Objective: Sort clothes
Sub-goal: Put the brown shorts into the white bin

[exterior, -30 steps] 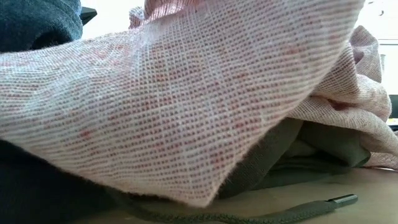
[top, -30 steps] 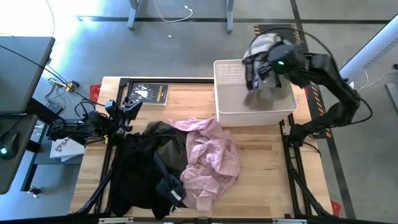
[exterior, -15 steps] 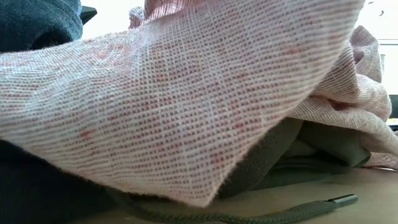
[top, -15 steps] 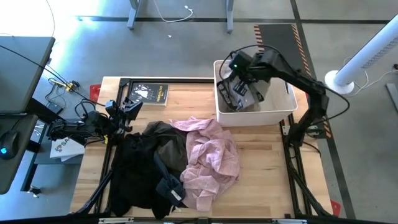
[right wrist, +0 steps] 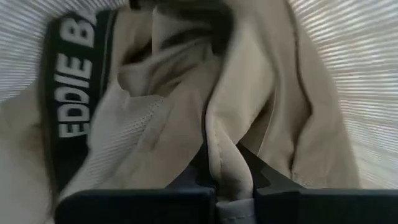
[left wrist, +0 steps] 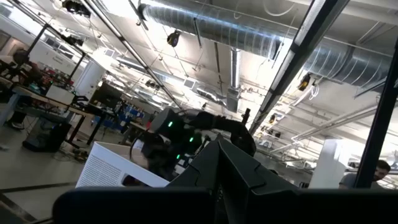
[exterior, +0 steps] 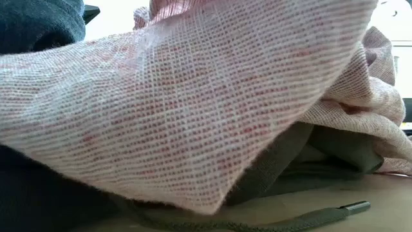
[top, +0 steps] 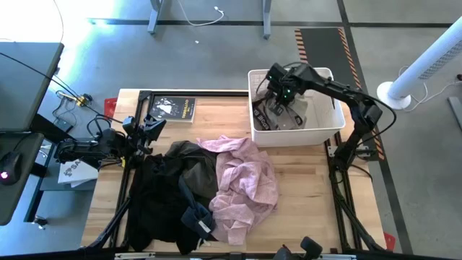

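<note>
Down into the white plastic lattice basket (top: 330, 123) has gone the right pincer (top: 281, 101), which a second ago hung above it with the beige-grey fabric garment (top: 287, 115). Its wrist view shows the two dark fingers pinched shut on a fold of that cloth (right wrist: 186, 106), lattice wall behind. Limp and light, the fabric should slump once released.

On the wooden tabletop (top: 303, 188) lie a pale pink woven garment (top: 242, 180), a dark grey-olive one (top: 189, 162) and a black one (top: 155, 198), best taken by a raised fold. Only the low view shows the weave (exterior: 193, 109) and a drawcord (exterior: 309, 216). Left pincer (top: 153, 126) waits at the table's left edge; it is shut.
</note>
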Controlling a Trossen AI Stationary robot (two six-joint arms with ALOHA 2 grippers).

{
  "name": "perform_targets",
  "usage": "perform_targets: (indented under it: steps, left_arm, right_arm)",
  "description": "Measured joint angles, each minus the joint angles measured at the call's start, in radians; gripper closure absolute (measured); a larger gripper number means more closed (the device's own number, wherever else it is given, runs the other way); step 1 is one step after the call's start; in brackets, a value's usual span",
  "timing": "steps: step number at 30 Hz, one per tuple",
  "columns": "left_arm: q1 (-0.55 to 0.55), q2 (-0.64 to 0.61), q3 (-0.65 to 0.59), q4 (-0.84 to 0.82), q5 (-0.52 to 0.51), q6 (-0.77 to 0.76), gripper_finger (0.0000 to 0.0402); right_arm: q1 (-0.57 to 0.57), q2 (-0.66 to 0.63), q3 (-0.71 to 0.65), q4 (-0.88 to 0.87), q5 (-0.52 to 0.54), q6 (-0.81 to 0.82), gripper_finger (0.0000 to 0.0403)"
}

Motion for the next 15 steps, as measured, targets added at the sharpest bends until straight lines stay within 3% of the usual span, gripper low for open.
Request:
perform_targets:
  steps: [8,12,15]
  left_arm:
    - [0.000,0.000,0.000,0.000,-0.007,0.000,0.0394]
    - [0.000,0.000,0.000,0.000,-0.008,0.001,0.0394]
    - [0.000,0.000,0.000,0.000,-0.010,0.001,0.0394]
  right_arm:
    - [-0.045,0.000,-0.233,0.185,-0.018,-0.004,0.0390]
    - [-0.063,0.000,-0.251,0.184,-0.018,0.029,0.0383]
    - [-0.077,0.000,-0.216,0.123,-0.028,0.048,0.0349]
